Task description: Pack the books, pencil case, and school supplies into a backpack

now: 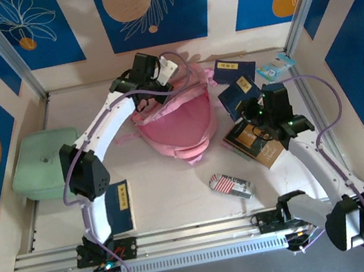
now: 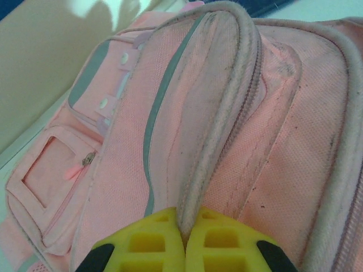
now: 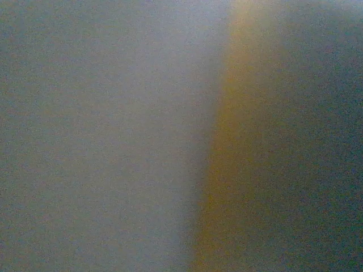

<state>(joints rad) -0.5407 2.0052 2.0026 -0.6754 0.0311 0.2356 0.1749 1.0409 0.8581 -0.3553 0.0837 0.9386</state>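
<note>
Pinching the backpack (image 2: 113,147) by its rim (image 2: 226,113), the left gripper (image 2: 184,229) is gripping tight, rim running straight ahead of it.

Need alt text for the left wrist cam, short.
The left gripper, yellow-fingered, is shut on a raised piped seam of the pink backpack, beside a zipper. Grey-trimmed front pockets lie to the left, with a pale surface beyond.

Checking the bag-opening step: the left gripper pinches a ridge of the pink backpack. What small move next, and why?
Probably lift the left gripper slightly: its jaws are shut on the backpack's piped seam, and raising that fold should help open the backpack.
</note>
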